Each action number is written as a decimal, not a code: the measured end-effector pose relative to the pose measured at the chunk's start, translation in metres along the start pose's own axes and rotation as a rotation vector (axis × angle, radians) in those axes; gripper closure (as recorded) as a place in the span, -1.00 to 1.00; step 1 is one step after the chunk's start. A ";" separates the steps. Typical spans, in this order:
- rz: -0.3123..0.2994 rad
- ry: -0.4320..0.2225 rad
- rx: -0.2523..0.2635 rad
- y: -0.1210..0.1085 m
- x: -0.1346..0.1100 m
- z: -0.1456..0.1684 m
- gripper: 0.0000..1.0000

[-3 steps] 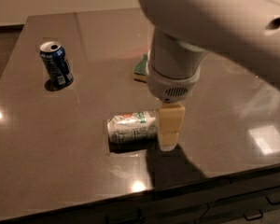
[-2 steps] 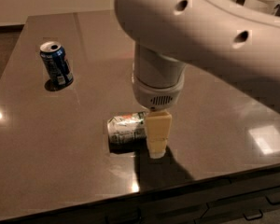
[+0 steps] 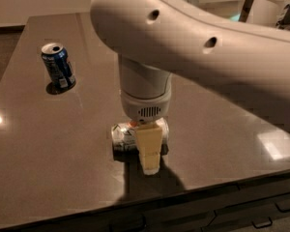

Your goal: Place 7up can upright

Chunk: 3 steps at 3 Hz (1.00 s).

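Dark table [image 3: 43, 178]: 7up can [image 3: 123, 135] lies sideways right under the gripper [image 3: 149, 152], lowered over it, presumably to grasp. Can't tell grip state. Blue can [image 3: 58, 66] stands far up-left.

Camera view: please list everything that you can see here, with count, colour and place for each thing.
7up can: one, silver-white with green marks, lying on its side at the front middle of the table, under the gripper.
Blue can: one, blue with a silver top, upright at the left rear of the table.
Table: one, dark brown and glossy, fills most of the view.
White object: one, white, top right beyond the table; what it is cannot be told.
Arm: one, white, reaches from the upper right to the middle.
Gripper: one, pale yellow, pointing down at the 7up can.
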<state>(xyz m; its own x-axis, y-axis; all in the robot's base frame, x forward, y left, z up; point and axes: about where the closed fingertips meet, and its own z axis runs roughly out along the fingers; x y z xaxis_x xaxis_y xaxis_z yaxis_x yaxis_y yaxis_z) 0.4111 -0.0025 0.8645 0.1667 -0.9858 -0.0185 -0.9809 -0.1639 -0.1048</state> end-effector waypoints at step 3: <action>-0.010 -0.020 -0.031 -0.003 -0.016 0.012 -0.17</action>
<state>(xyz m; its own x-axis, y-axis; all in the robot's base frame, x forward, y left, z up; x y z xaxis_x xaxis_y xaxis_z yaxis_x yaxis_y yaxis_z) 0.4129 0.0142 0.8534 0.1779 -0.9833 -0.0374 -0.9818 -0.1748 -0.0738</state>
